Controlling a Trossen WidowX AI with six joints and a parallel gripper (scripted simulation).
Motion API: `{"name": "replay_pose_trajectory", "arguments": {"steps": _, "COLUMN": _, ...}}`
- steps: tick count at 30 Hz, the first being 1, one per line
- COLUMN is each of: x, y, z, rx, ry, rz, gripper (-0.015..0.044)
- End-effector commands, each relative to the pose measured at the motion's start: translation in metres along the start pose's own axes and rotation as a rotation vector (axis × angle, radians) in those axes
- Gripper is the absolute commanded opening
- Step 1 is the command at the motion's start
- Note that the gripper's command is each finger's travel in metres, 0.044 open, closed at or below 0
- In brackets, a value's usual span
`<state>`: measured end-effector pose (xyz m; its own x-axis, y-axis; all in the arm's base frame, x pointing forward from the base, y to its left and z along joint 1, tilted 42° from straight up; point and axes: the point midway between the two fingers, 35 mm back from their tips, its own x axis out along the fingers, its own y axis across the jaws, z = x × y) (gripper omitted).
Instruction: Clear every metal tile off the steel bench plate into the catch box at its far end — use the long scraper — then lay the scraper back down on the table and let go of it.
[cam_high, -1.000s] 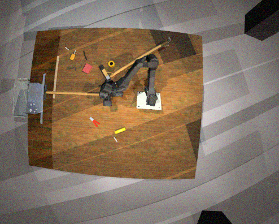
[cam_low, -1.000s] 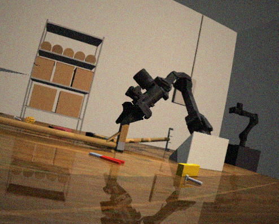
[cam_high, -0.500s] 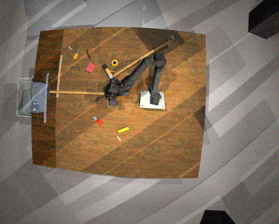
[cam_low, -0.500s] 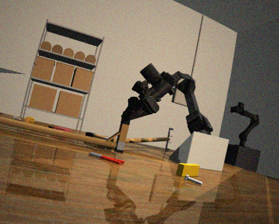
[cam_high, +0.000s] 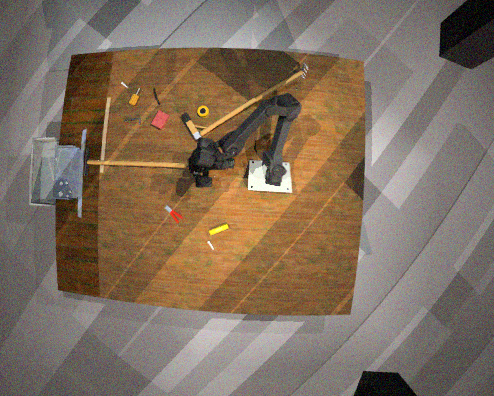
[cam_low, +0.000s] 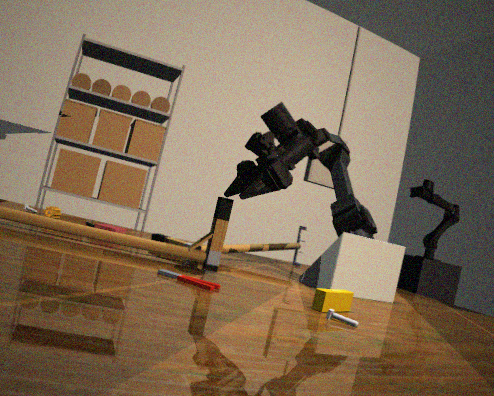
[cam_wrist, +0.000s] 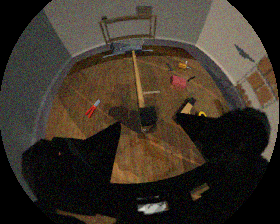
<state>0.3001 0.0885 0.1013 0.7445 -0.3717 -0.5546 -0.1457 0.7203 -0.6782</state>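
Gripper (cam_high: 196, 162) (cam_low: 234, 195) (cam_wrist: 149, 120) fingers stand wide apart with nothing between them, just above the black-topped upright grip of the long scraper (cam_high: 140, 164) (cam_low: 218, 240) (cam_wrist: 137, 80). That grip stands on the table right of the shaft's near end, left of centre in the exterior view; the shaft runs leftward in the top view towards the blue-grey bench plate (cam_high: 70, 155) (cam_wrist: 120, 46), with the clear-walled catch box (cam_high: 31, 172) beyond it at the left edge.

Letting go looks like the step in hand, and nearly finished. To do it well, back the fingers off along the grip's own line, keeping both clear of its black top; a sideways swing could catch it and tip the scraper. Only once clear should the arm (cam_high: 242, 131) (cam_low: 342, 180) turn away, well over the red-handled pliers (cam_high: 173, 212) (cam_low: 195, 282) (cam_wrist: 92, 109) below the shaft in the top view.

Small pale spots show low on the plate's left part; whether they are tiles, and whether they lie on the plate or in the box, I cannot tell. The scraper's working end is too small to read, the exterior view cuts off its shaft at the left edge, and the gripper's own body hides the grip from above.
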Motion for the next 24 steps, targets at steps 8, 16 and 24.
{"name": "replay_pose_trajectory", "arguments": {"steps": 8, "x": -0.038, "y": 0.003, "z": 0.039, "rx": -0.02, "ry": -0.161, "rz": -0.01, "gripper": 0.044}}
{"name": "replay_pose_trajectory", "arguments": {"steps": 16, "x": -0.071, "y": 0.007, "z": 0.063, "rx": -0.031, "ry": -0.276, "rz": -0.01, "gripper": 0.044}}
{"name": "replay_pose_trajectory", "arguments": {"steps": 24, "x": -0.105, "y": 0.009, "z": 0.083, "rx": -0.034, "ry": -0.384, "rz": -0.005, "gripper": 0.044}}
